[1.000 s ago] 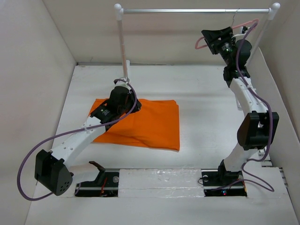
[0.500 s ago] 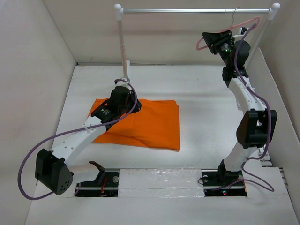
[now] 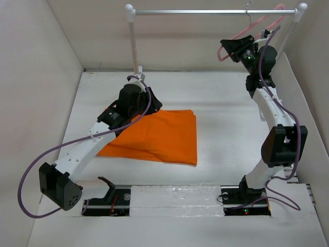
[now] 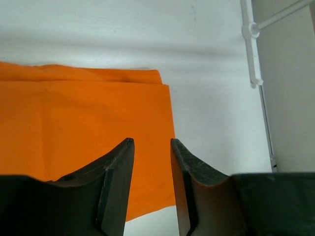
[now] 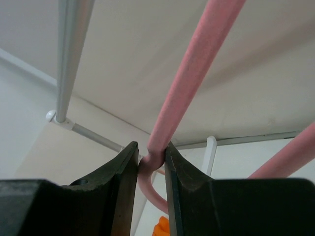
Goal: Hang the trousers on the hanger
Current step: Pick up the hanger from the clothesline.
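Right end effector: raised at the far right, just below the rail. In the right wrist view its two fingers are pressed against either side of the hanger, clamped on the pink bar just above a bend. No gap shows between pads and bar.

Hanger: off the tabletop, slanting from a high end beside the rail's right post down-left to the gripped end. Its thin wire hook meets the rail near the right end. I cannot tell whether the hook bears weight there.

Left end effector: reaches out over the far left corner of the trousers. In the left wrist view the fingers stand a narrow gap apart with nothing between them; orange cloth shows through the gap below. Contact between fingertips and cloth cannot be judged from either view.

Trousers: lying folded and flat on the tabletop, left of centre, nearer than the rail's left post and farther than the arm bases. Folded layers are visible along the far edge, and the right edge is straight with bare white tabletop beyond it. Trousers and hanger are well apart.
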Robot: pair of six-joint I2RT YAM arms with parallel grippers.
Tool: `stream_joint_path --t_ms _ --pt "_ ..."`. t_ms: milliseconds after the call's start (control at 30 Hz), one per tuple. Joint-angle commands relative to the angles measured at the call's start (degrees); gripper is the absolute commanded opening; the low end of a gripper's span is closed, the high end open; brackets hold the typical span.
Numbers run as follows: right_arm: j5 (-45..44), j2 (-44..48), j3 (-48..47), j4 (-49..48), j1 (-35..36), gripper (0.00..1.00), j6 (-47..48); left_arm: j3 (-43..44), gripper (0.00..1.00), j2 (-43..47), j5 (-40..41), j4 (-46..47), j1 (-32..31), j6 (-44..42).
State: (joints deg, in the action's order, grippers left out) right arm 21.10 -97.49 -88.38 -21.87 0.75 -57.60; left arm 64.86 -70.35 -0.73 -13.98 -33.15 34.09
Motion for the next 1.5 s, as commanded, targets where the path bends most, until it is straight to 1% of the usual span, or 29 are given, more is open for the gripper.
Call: stream_joint_path --t_ms 0,67,100,200,600,633,700,733,867,933,967,1000,1067,1200,1233,1267,1333,1367,1467 --pt "3.06 4.85 1.1 -2.57 -0.58 0.31 3.46 5.09 0.33 -0.67 -3.22 0.88 0.19 -0.33" --pt "4.12 6.08 2.06 -2.39 -0.58 0.31 3.9 6.24 0.35 -1.2 -4.54 1.06 0.19 -0.51" --pt "4.47 6.52 2.94 -2.04 -0.58 0.31 4.69 7.46 0.39 -1.28 -4.89 1.58 0.19 -0.6" --pt "5.61 8.19 4.78 -0.9 -0.58 0.31 6.53 10.62 0.42 -3.03 -7.08 1.5 0.19 -1.13" --pt "11.68 13.99 12.26 -0.73 -1.19 0.31 11.28 23.98 0.44 -11.2 -16.05 2.46 0.19 -2.18" --pt "11.85 15.56 13.05 0.06 -1.19 0.31 12.59 25.65 0.45 -12.52 -18.84 3.33 0.19 -1.57" --pt "12.29 16.01 13.84 -0.36 -1.72 0.31 13.04 26.97 0.45 -13.84 -19.82 4.47 0.19 -1.22" --pt "13.77 16.37 14.37 -1.24 -1.72 0.3 13.04 27.68 0.45 -14.55 -22.18 5.09 0.19 -0.34" --pt "16.6 16.02 15.6 -8.61 -3.82 0.3 11.38 32.07 0.45 -18.41 -25.02 6.24 -0.34 0.46" --pt "18.7 15.32 15.87 -12.39 -5.06 0.3 8.22 33.75 0.45 -19.82 -24.93 5.98 -0.34 0.19" --pt "19.32 14.1 15.87 -16.41 -5.06 0.3 6.64 33.93 0.45 -20.18 -24.84 5.98 -0.34 0.19" --pt "19.76 13.39 16.13 -18.98 -5.76 0.3 3.58 34.1 0.44 -20.79 -24.67 6.07 -0.34 0.1" --pt "20.73 12.07 15.96 -23.98 -6.37 0.3 0.75 34.28 0.45 -21.32 -24.93 6.07 -0.34 0.28" --pt "22.84 8.47 15.17 -32.08 -6.38 0.28 -4.61 34.89 0.45 -22.29 -25.72 7.3 -0.34 1.07" --pt "24.41 6.89 14.99 -35.93 -6.38 0.28 -6.97 35.42 0.45 -22.46 -25.98 7.65 -0.34 1.24" --pt "25.03 6.88 15.16 -37.53 -6.38 0.28 -7.0 35.42 0.45 -22.47 -25.99 7.82 -0.34 1.25" --pt "25.21 6.35 16.91 -40.61 -6.38 0.27 -10.07 36.56 0.44 -22.99 -26.42 7.82 -0.34 1.25" --pt "25.56 6.52 19.01 -41.93 -6.38 0.27 -10.33 36.74 0.45 -23.08 -26.43 8.35 -0.34 1.25" --pt "27.5 7.93 22.79 -42.11 -6.38 0.27 -8.58 38.23 0.45 -23.78 -26.43 8.53 -0.87 0.55"
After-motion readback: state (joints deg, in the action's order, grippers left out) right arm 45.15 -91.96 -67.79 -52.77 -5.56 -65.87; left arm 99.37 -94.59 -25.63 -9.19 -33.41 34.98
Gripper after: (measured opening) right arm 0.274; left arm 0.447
